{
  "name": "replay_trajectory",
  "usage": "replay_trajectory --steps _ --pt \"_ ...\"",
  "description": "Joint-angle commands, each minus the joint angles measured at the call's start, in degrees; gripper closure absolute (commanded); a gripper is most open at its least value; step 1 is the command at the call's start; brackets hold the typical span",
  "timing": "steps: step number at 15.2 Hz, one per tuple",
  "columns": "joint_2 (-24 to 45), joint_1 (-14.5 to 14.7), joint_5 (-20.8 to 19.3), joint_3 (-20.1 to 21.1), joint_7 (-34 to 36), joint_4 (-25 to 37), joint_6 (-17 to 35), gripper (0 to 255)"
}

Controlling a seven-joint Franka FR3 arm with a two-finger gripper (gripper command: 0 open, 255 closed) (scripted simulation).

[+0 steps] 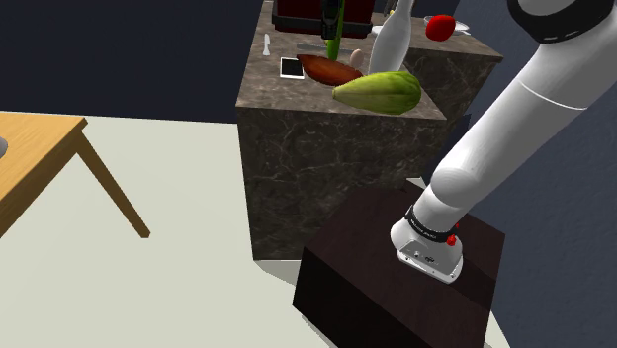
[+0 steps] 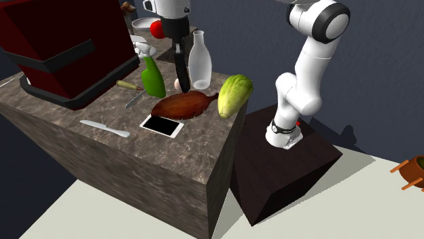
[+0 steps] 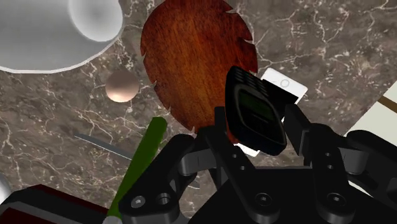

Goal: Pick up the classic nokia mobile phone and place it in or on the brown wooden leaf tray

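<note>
Mid-carry, gripping the dark keypad phone (image 3: pixel 251 102) tight between the closed fingers of the gripper (image 3: pixel 257 130), aloft by the rim of the brown leaf tray (image 3: pixel 191 57); next, seemingly, to centre over it, lower gently and release

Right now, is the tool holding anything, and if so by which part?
Yes. The tool is shut on the black Nokia phone, one finger on each long side edge, gripping the end nearer the palm; the far end sticks out free.
</note>
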Motion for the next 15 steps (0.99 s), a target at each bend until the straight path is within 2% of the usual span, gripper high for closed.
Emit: replay_trajectory --steps 1,3,15 --pt "-0.2 -1.3 -0.1 -1.5 -2.9 0.8 -1.0 255" --pt "-0.4 -2.6 -0.3 -3.2 -5.9 1.7 -2.0 255" --pt "-4.2 -2.6 -0.5 -3.1 -5.7 -12.4 8.2 255"
